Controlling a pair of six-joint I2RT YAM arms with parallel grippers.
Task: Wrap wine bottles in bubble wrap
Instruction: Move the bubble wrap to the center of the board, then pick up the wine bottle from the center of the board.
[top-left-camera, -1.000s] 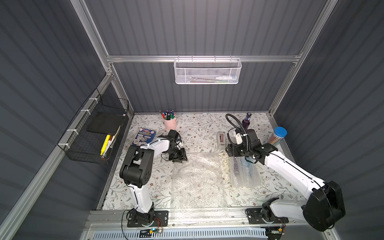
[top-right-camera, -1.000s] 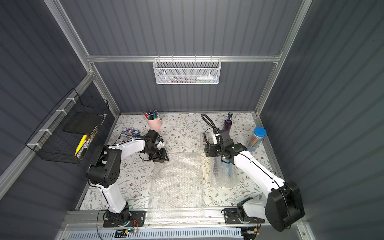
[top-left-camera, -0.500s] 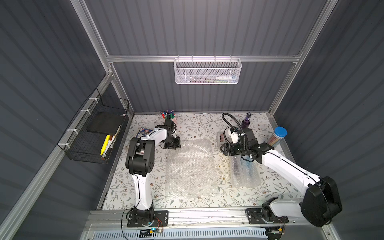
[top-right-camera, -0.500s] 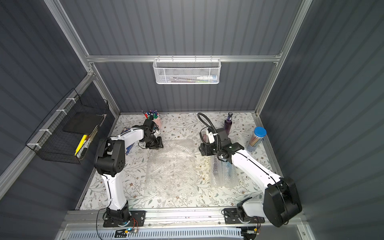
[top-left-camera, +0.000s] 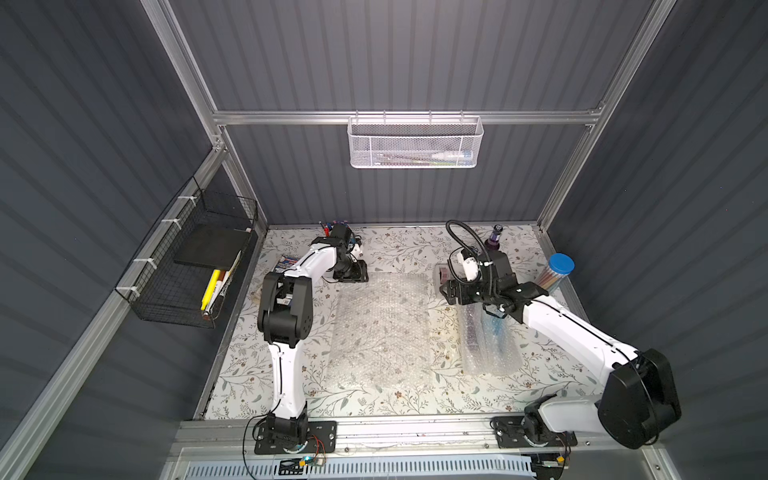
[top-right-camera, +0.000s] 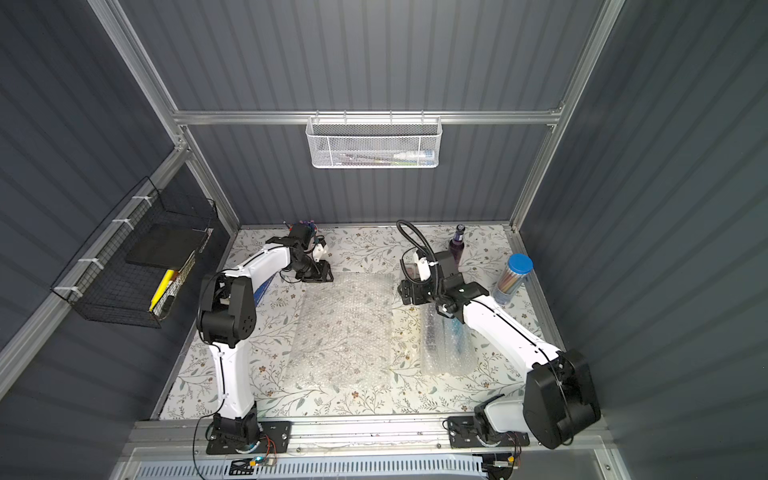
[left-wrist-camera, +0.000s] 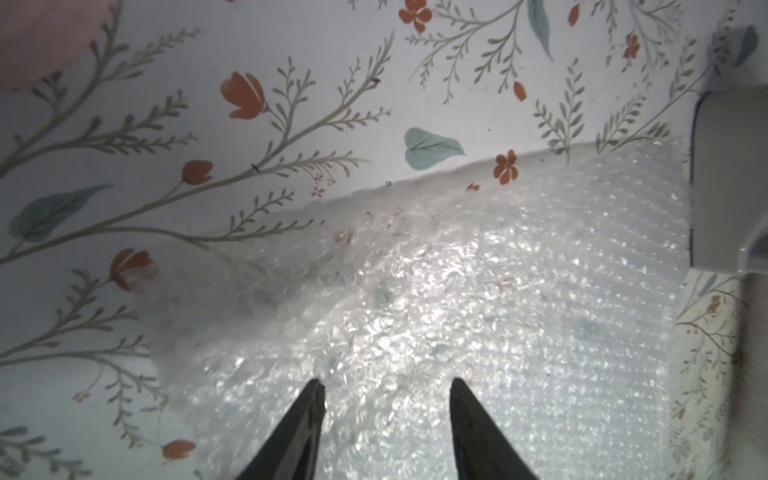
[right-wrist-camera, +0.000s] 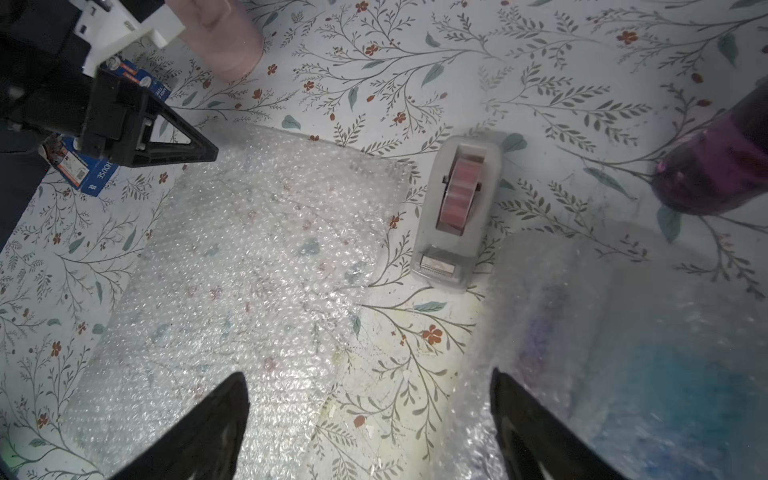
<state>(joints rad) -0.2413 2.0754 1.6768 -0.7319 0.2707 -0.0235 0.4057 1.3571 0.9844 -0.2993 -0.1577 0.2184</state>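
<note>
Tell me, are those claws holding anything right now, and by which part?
Nothing is held. The left gripper has its jaws apart over a corner of the bubble wrap; the right gripper is wide open and empty.

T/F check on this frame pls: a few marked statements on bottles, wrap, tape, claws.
1. A purple bottle stands upright and unwrapped at the back of the table. True.
2. The tape dispenser sits on the flat bubble wrap sheet. False: it sits on the bare table beside that sheet.
3. The right claw is shut on the blue bottle. False: its jaws stand wide apart and empty; the blue bottle lies inside a bubble wrap bundle.
4. The left claw is over a corner of the flat bubble wrap sheet, jaws apart. True.
</note>
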